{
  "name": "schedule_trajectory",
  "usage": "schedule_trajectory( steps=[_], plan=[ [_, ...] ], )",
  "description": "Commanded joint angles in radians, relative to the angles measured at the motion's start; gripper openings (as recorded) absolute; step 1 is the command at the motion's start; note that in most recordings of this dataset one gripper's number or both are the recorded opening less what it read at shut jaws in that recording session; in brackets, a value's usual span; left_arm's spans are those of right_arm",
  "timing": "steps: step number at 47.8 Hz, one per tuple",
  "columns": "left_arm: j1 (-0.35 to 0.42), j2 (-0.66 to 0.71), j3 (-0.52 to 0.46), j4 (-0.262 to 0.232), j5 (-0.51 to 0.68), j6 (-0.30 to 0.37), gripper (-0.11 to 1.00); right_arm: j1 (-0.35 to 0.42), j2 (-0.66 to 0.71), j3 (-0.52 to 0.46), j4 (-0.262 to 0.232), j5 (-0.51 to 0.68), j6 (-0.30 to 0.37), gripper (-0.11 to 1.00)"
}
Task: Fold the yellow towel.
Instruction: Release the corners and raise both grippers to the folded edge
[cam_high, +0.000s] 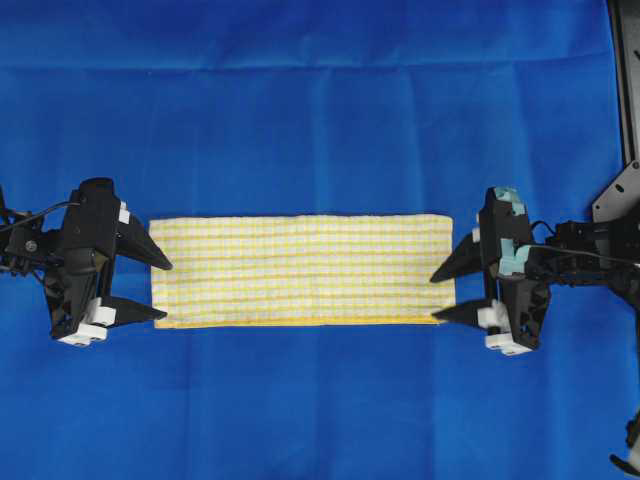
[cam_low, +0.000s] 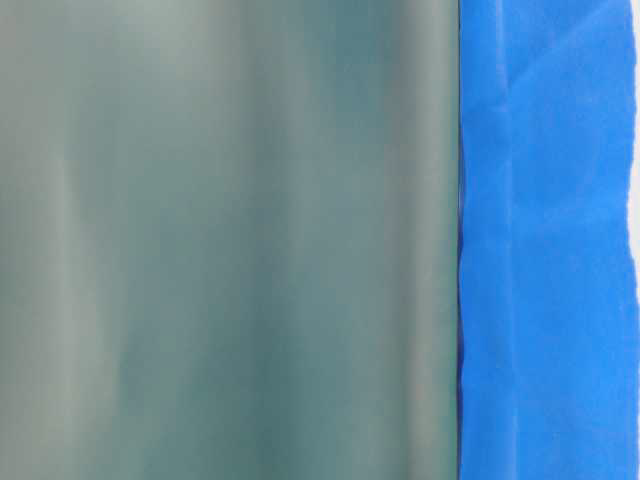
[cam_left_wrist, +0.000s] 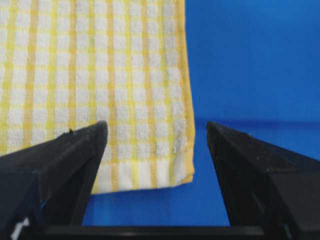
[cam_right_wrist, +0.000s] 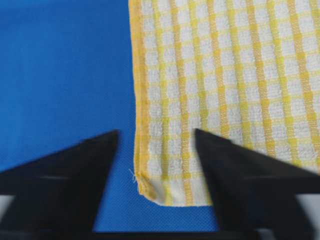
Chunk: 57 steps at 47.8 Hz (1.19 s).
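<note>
With both the left pincer (cam_high: 160, 288) and right pincer (cam_high: 440, 294) open at the yellow towel (cam_high: 300, 270)'s short ends, either could pinch the blue cloth (cam_high: 320, 120) beneath too.

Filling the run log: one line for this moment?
towel: flat strip | left gripper: open at end | right gripper: open at other end | grasp: none

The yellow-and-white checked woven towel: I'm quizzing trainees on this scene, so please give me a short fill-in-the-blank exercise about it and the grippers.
1. The yellow-and-white checked woven towel lies flat on a plain cloth whose colour is ____.
2. The left gripper and right gripper both have their jaws ____.
3. In the overhead view the towel lies ____ the two grippers.

Missing words: blue; open; between
</note>
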<state>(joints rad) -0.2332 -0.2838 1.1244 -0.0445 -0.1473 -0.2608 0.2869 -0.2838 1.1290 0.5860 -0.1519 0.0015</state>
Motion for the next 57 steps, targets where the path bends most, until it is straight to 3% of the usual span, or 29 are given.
schedule_trajectory(
  steps=[1, 5, 11, 26, 50, 57],
  plan=[
    [0.003, -0.023, -0.028, 0.0, 0.006, 0.005, 0.71, 0.0, -0.006, -0.017, 0.0, -0.008, -0.006, 0.73],
    [0.023, -0.026, -0.035, 0.0, 0.008, 0.009, 0.69, -0.028, -0.014, -0.014, -0.003, -0.012, -0.014, 0.85],
    [0.081, -0.018, -0.046, 0.0, 0.008, 0.025, 0.68, -0.106, -0.026, -0.008, -0.009, -0.009, -0.034, 0.79],
    [0.262, -0.009, -0.064, 0.0, 0.06, 0.114, 0.67, -0.328, -0.026, -0.015, -0.014, 0.075, -0.123, 0.8],
    [0.321, 0.155, -0.066, 0.0, 0.075, 0.13, 0.66, -0.36, 0.109, -0.044, -0.012, 0.123, -0.141, 0.79],
    [0.321, 0.172, -0.054, 0.002, 0.075, 0.121, 0.52, -0.362, 0.135, -0.043, -0.011, 0.115, -0.138, 0.79]
  ],
)
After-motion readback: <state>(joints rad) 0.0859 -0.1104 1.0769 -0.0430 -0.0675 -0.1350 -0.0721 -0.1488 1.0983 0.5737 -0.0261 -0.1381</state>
